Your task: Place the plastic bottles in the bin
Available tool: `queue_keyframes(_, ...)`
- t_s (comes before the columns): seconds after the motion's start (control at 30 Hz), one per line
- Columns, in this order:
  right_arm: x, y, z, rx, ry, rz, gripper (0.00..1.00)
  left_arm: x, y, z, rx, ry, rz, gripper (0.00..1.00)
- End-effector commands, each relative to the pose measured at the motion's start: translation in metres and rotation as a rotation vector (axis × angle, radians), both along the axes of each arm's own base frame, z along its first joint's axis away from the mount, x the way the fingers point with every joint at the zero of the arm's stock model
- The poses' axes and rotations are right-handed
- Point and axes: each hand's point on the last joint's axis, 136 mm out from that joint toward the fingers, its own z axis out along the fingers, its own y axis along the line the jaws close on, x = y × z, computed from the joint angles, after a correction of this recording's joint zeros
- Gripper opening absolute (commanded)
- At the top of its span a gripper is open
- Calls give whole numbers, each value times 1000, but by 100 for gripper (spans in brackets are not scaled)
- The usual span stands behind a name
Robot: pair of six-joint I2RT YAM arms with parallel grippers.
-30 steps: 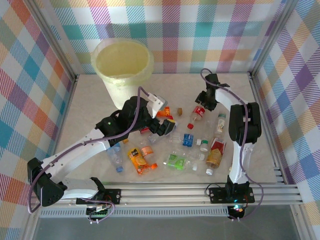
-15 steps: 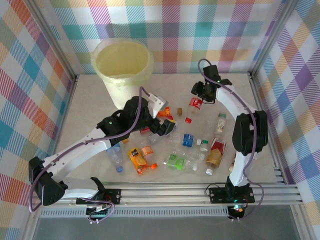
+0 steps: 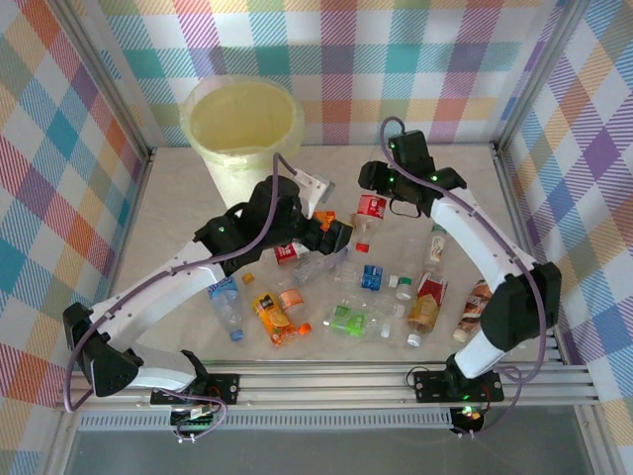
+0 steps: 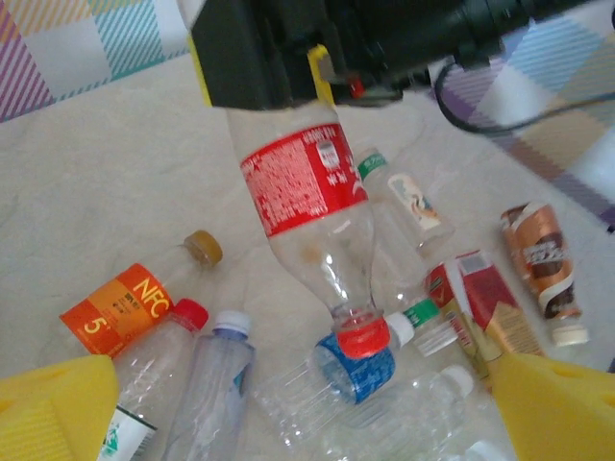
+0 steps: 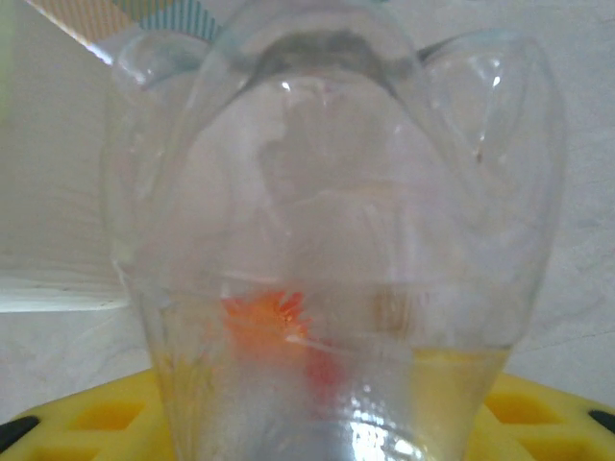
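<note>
My right gripper [image 3: 376, 190] is shut on the base of a clear bottle with a red label [image 3: 368, 211], which hangs cap down above the table. In the left wrist view that bottle [image 4: 303, 178] dangles in front of me, its red cap [image 4: 361, 337] over the pile. Its clear base [image 5: 327, 192] sits between the right gripper [image 5: 322, 423] and its yellow fingers [image 5: 86, 418]. My left gripper [image 3: 332, 236] [image 4: 307, 413] is open above several plastic bottles [image 3: 372, 276] lying on the table. The pale-yellow bin [image 3: 242, 124] stands at the back left.
Loose bottles lie across the table's middle and right: orange-labelled [image 3: 269, 319] [image 4: 120, 303], green-labelled [image 3: 346, 319], brown [image 3: 477, 302] [image 4: 540, 259], blue-labelled [image 4: 370, 370]. Checked walls [image 3: 69, 158] close in the sides and back. A metal rail [image 3: 336, 381] runs along the front.
The right arm has carried the red-labelled bottle up and to the left, nearer the bin. The left arm has shifted slightly, its gripper still open.
</note>
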Motion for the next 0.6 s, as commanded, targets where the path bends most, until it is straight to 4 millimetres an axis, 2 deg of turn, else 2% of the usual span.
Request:
queue_keyframes(0.0,-13,8,21,44,-58,58,56,-12,1,2,-44,97,21,100)
queue_keyframes(0.13,-27,18,36,90,-88,118,56,-17,-5,-4,-99,185,29,100)
queue_keyframes(0.27,-41,26,50,156,-118,169,56,-27,-28,-8,-170,284,-56,100)
queue_keyframes(0.4,-53,30,60,215,-138,196,56,-23,-43,-17,-242,330,-62,98)
queue_keyframes(0.57,-65,30,75,255,-163,205,56,-15,-57,-17,-312,324,-67,97)
